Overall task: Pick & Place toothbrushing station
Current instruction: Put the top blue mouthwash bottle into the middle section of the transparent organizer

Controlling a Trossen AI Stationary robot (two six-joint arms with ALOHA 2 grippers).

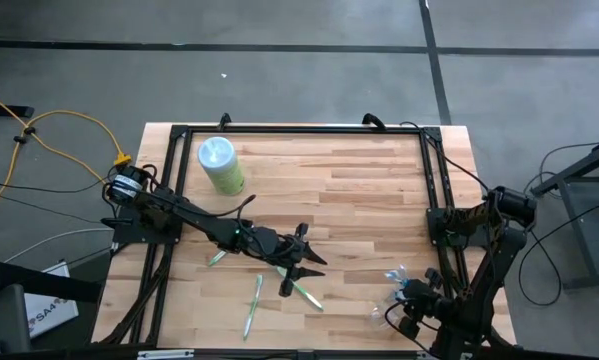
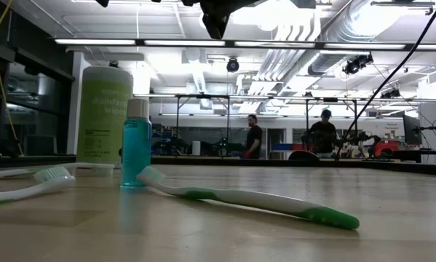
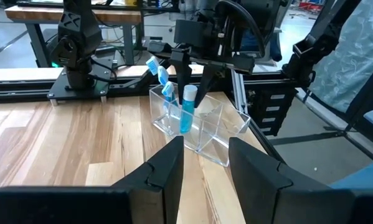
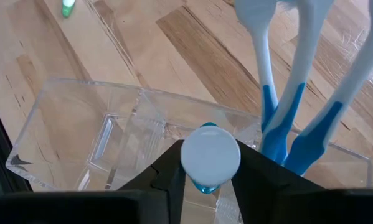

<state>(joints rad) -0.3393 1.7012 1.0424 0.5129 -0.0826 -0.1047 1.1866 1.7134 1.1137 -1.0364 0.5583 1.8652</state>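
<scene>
Clear plastic cup (image 3: pixel 198 127) stands on the wooden surface (image 1: pixel 359 190) at about five o'clock, holding blue toothbrushes (image 4: pixel 279 118). Right hand (image 3: pixel 189 81) grips the small blue tube (image 3: pixel 187 112) upright inside it. Left hand (image 1: pixel 304 262), fingers parted and empty, hovers near centre above green toothbrushes (image 1: pixel 253 305). Canister (image 1: pixel 220 165) stands at ten o'clock.

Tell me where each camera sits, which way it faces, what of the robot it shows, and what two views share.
High: overhead, straight down; left arm, right arm.
Low: table height, level toward the room; one jaw tip above.
Left wrist: across the table at the clear holder; own open jaws.
Right wrist: down into holder; own jaws gripping blue tube.
Shared: both wrist views show tube and holder.
</scene>
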